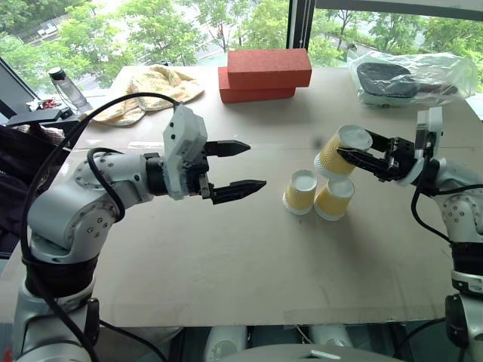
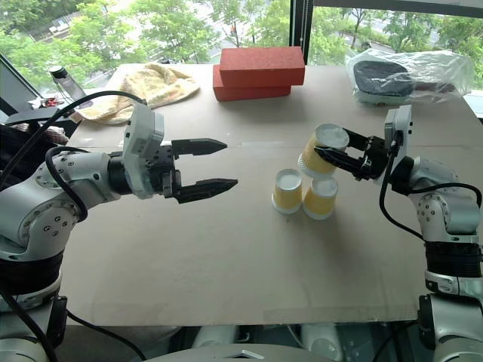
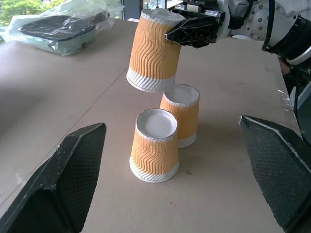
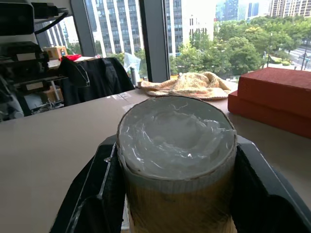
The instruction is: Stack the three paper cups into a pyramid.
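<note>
Right hand (image 1: pixel 355 156) grips a tilted yellow-orange paper cup (image 1: pixel 337 153); level it, centre over the two upturned cups (image 1: pixel 317 194); left hand (image 1: pixel 245 166) gapes empty.

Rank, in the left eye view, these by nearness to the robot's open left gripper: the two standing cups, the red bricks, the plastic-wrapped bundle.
From the left gripper:
1. Standing cups, just beside it.
2. Red bricks, at the table's back.
3. Plastic-wrapped bundle, far back corner.

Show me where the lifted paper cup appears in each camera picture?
Left eye view: lifted cup, right of centre, in the right claw.
Right eye view, right of centre.
Left wrist view, upper middle.
Right wrist view, centre, close up.
Shared landmark: red bricks.
</note>
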Controlling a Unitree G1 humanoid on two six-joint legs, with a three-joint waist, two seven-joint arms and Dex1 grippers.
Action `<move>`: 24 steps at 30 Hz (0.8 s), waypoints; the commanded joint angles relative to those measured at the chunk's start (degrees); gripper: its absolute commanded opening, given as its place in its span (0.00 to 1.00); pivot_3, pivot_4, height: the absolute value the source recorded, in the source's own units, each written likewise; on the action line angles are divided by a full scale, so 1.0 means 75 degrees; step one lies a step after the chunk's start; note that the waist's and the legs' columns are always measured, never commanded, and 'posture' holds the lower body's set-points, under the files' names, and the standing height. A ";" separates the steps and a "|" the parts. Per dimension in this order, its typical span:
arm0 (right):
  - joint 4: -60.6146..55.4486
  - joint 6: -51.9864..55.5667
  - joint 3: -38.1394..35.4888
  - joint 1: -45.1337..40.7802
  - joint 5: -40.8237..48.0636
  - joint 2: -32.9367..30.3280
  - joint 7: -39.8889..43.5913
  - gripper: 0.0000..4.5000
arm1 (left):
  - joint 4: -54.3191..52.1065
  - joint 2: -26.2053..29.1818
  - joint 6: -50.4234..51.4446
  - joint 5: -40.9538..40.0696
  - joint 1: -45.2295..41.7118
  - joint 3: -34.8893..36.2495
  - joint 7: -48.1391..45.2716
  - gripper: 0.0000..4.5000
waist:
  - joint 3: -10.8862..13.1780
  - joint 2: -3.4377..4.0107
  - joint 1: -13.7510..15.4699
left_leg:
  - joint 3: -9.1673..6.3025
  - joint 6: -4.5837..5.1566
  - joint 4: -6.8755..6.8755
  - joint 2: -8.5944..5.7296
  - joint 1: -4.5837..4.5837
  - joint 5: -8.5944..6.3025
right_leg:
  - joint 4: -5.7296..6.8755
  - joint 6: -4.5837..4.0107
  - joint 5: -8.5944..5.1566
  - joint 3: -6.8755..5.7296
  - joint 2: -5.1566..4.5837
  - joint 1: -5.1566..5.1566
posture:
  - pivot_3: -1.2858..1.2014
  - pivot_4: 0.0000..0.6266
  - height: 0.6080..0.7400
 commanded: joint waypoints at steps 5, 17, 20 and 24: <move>-0.0586 0.0255 0.0141 0.0099 -0.0013 -0.0196 -0.0003 0.44 | 0.0013 0.0064 -0.0232 0.0153 -0.0168 -0.0051 -0.0250 1.00 | 0.0002 -0.0004 0.0000 | 0.0000 0.0001 0.0000 -0.0003 -0.0001 0.0000 | -0.0004 0.0000 0.0000 -0.0001 0.0001 -0.0001 | 0.52 0.24 0.93; -0.0416 0.0114 -0.0022 0.0108 -0.0110 -0.0310 0.0039 0.98 | -0.0008 0.0074 -0.0341 0.0304 -0.0026 -0.0016 -0.0343 1.00 | 0.0012 -0.0017 0.0002 | 0.0000 0.0001 0.0000 -0.0002 -0.0002 0.0000 | -0.0004 0.0000 0.0000 -0.0002 0.0001 -0.0001 | 0.52 0.24 0.93; -0.0702 0.0359 -0.0232 0.0324 0.0188 -0.0470 0.0083 0.98 | 0.0029 0.0061 -0.0362 0.0330 -0.0027 -0.0053 -0.0379 1.00 | 0.0014 -0.0020 0.0006 | -0.0001 0.0001 0.0000 -0.0001 -0.0003 0.0000 | -0.0005 0.0000 0.0000 -0.0004 0.0001 -0.0002 | 0.52 0.24 0.93; -0.1117 0.0478 -0.0786 0.0955 0.0648 -0.0687 0.0151 0.98 | 0.0055 0.0049 -0.0398 0.0380 0.0077 -0.0077 -0.0412 1.00 | 0.0015 -0.0022 0.0037 | -0.0003 0.0001 -0.0001 -0.0001 -0.0006 -0.0001 | -0.0007 0.0000 0.0000 -0.0006 0.0000 -0.0001 | 0.52 0.24 0.93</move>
